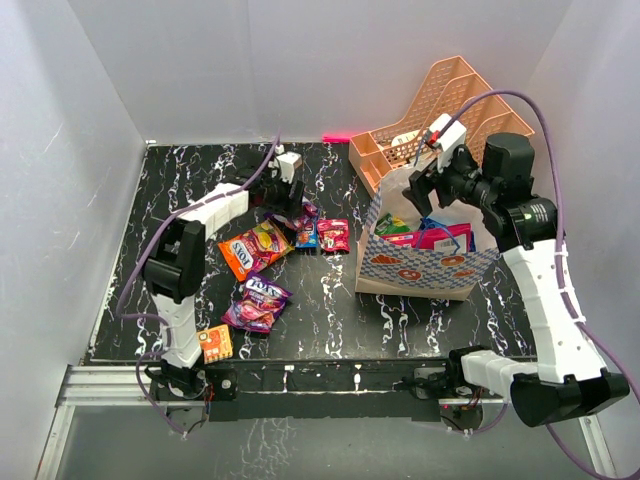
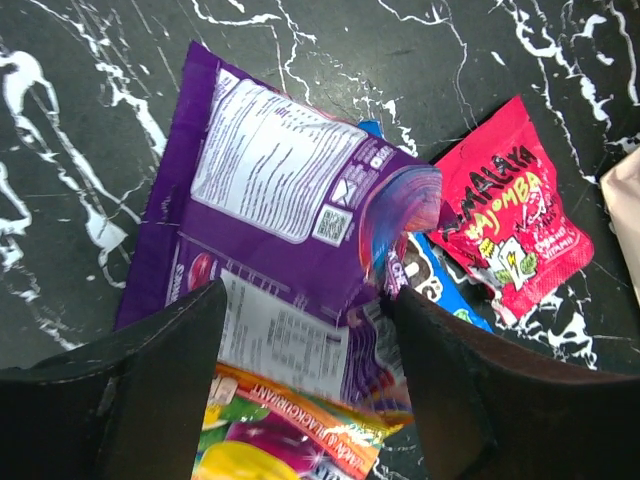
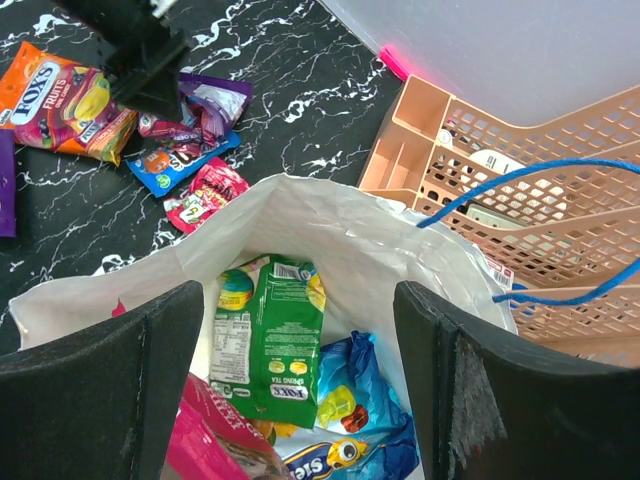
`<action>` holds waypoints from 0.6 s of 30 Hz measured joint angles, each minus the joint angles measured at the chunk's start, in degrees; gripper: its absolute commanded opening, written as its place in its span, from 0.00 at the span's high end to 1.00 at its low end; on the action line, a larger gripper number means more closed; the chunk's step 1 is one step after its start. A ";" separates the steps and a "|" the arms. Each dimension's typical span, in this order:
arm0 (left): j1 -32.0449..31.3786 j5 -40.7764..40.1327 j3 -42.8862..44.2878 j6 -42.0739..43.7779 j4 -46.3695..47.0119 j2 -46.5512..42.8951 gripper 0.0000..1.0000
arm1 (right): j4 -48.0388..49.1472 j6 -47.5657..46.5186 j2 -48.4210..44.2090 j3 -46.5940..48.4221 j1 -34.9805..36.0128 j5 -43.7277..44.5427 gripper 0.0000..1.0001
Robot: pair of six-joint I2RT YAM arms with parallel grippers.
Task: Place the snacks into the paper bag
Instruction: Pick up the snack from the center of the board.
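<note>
The paper bag (image 1: 420, 262) stands open at the right; in the right wrist view its white wall (image 3: 330, 215) surrounds a green packet (image 3: 280, 345), a blue packet (image 3: 360, 425) and a pink packet (image 3: 215, 435). My right gripper (image 1: 428, 182) hangs open and empty over the bag's mouth (image 3: 300, 310). My left gripper (image 1: 288, 196) is open and low over a purple packet (image 2: 280, 190), one finger on each side of its near end (image 2: 305, 345). A red packet (image 2: 512, 232), a blue bar (image 2: 440, 285) and an orange packet (image 2: 290, 440) lie next to it.
On the table lie an orange Fox's packet (image 1: 255, 247), a purple Fox's packet (image 1: 258, 303), a small orange packet (image 1: 215, 343) and a red packet (image 1: 333, 235). The peach mesh organizer (image 1: 450, 110) stands behind the bag. White walls enclose the table.
</note>
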 measured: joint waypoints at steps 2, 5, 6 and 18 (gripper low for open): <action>-0.72 -0.72 1.14 -0.24 -0.63 2.05 0.48 | 0.04 0.00 -1.33 -0.68 0.00 0.00 0.20; -1.18 -1.60 1.99 -0.39 -1.18 3.48 0.62 | 0.35 0.00 -2.60 -1.64 0.00 -0.02 0.19; -1.18 -1.68 1.99 -0.37 -1.25 3.52 0.66 | 0.63 -0.02 -2.93 -2.08 0.00 -0.02 0.19; -1.18 -0.85 3.76 3.21 -3.43 3.41 1.00 | 0.09 -1.40 -3.34 -3.34 0.00 0.59 0.18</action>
